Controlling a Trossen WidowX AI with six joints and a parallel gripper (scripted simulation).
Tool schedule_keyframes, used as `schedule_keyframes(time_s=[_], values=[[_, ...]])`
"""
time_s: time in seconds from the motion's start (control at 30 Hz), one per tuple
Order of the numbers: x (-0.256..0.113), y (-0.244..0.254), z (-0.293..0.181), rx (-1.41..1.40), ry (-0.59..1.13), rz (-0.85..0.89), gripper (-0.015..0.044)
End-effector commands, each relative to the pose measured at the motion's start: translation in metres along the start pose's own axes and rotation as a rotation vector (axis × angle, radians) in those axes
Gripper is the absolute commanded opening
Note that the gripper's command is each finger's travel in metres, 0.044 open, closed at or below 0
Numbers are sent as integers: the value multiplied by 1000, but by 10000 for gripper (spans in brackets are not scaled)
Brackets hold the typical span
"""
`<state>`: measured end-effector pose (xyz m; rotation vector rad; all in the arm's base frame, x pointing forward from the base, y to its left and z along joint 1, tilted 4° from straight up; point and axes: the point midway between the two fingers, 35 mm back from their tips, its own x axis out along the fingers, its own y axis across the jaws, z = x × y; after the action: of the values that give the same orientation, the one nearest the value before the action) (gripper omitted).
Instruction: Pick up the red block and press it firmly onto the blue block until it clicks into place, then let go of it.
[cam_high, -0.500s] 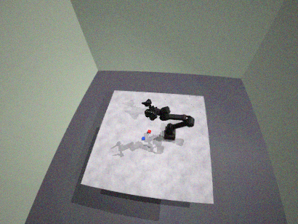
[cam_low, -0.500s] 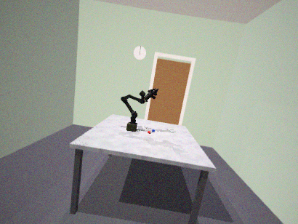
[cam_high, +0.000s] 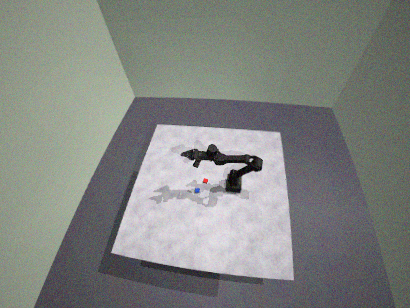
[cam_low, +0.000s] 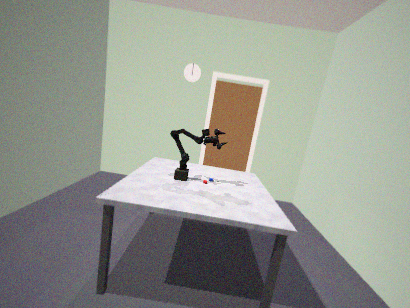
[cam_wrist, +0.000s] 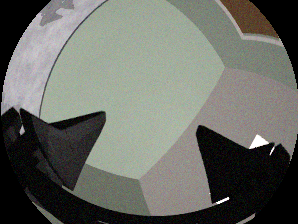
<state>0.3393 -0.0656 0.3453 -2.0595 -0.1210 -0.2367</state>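
Note:
The small red block (cam_high: 205, 181) (cam_low: 205, 182) sits on the white table top. The small blue block (cam_high: 197, 190) (cam_low: 211, 180) sits on the table close by, a short gap from the red one. My gripper (cam_high: 188, 160) (cam_low: 226, 138) (cam_wrist: 152, 123) is wide open with nothing between its fingers. It is held high above the table and both blocks, pointing outward, away from the arm's base. The wrist view shows neither block, only walls, ceiling and a strip of table between and beside the fingers.
The arm's base (cam_high: 233, 183) (cam_low: 181, 174) stands on the table (cam_high: 240, 240) (cam_low: 150, 197) near the blocks. Shadows of the arm fall across the table around the blocks. A brown door (cam_low: 233, 125) and a round clock (cam_low: 192, 72) are on the wall behind.

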Motion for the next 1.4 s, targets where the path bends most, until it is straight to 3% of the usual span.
schedule_keyframes(time_s=[0.0,0.2,0.37,0.53,0.73,0.83,1.37], values=[[8,63,22,421,-37,271,440],[-11,146,59,950,65,689,440],[-45,198,86,1271,279,1017,440],[-97,237,111,1521,644,1346,440],[-169,255,131,1623,1276,1652,440],[-182,255,133,1612,1400,1686,440],[-188,288,146,1612,1400,1686,440]])
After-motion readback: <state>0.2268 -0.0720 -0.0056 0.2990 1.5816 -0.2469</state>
